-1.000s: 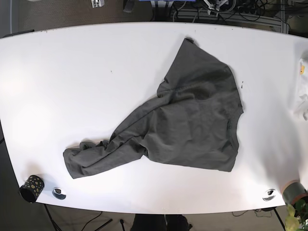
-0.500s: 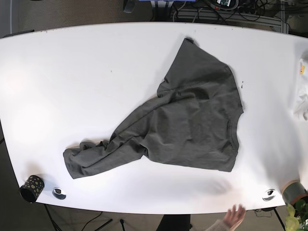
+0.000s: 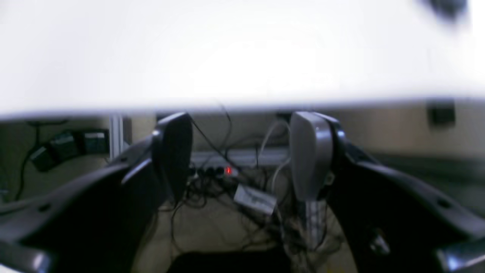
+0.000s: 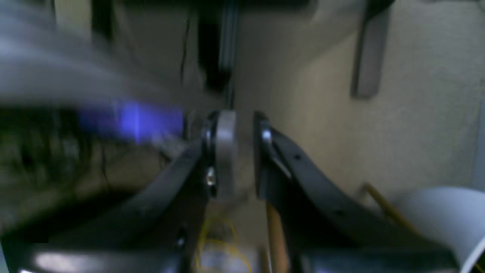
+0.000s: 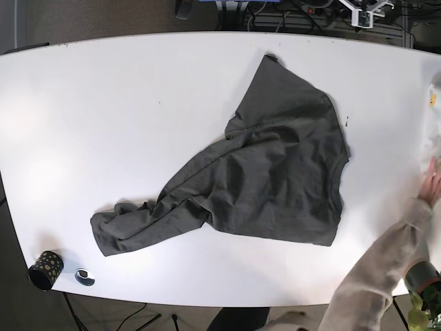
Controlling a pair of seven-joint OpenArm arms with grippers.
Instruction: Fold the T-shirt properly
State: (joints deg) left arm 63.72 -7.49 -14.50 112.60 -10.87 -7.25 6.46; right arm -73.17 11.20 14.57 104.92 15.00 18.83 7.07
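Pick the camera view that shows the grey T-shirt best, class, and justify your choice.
The base view: the whole T-shirt lies crumpled on the white table, every edge visible. The left wrist view shows only a blurred table edge, the open gripper, cables on the floor and a dark bit of the shirt; the right wrist view shows none of the shirt.

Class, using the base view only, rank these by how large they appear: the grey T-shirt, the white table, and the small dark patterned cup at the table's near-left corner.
1. White table, largest; it fills most of the view.
2. Grey T-shirt, lying crumpled on the table.
3. Dark patterned cup, clearly smallest.
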